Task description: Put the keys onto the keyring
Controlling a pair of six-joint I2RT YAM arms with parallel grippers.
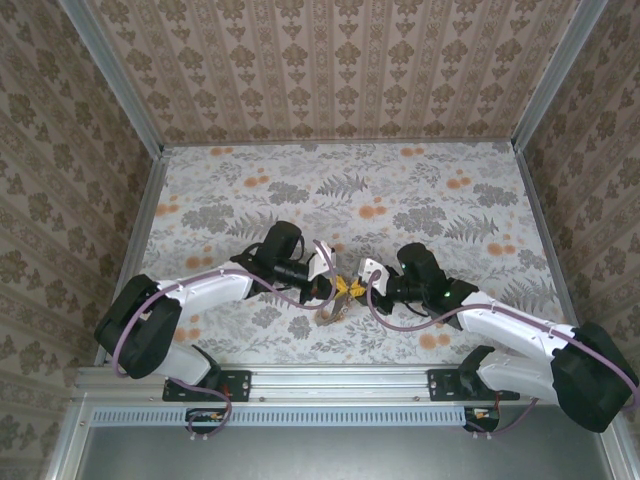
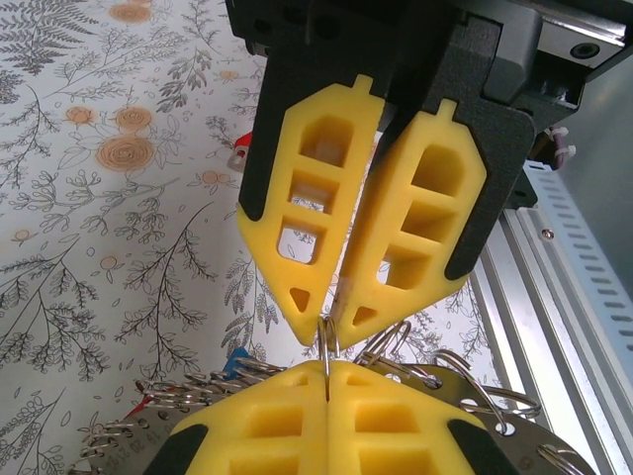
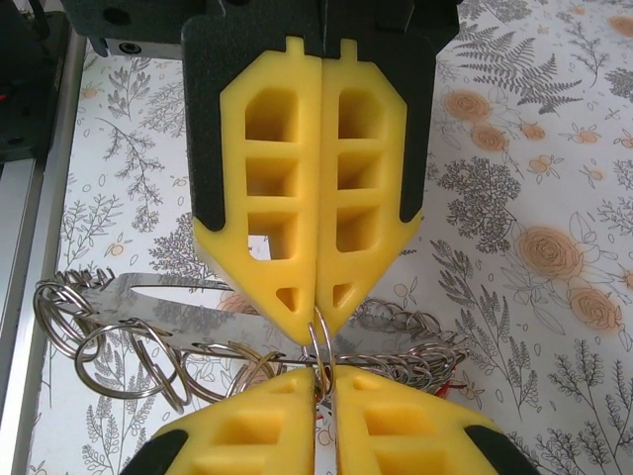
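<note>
Both grippers meet tip to tip above the table's near middle. My left gripper (image 1: pixel 338 288) (image 2: pixel 327 368) is shut on a small wire split ring (image 2: pixel 327 341) (image 3: pixel 318 348). From the opposite side my right gripper (image 1: pixel 353 288) (image 3: pixel 324 378) pinches the same ring, its fingers a sliver apart. Just below them lies the keyring (image 1: pixel 328 313), a flat band with holes (image 3: pixel 178 312) (image 2: pixel 524 435) carrying several small wire rings. A blue key head (image 2: pixel 235 359) pokes out beside the band. A red bit (image 3: pixel 450 381) shows under the rings, and the rest of the keys is hidden.
An aluminium rail (image 1: pixel 330 380) (image 2: pixel 554 297) runs along the near edge, close behind the grippers. Patterned walls (image 1: pixel 340 70) close in the back and both sides. The floral tabletop (image 1: pixel 400 190) stretches away beyond the grippers.
</note>
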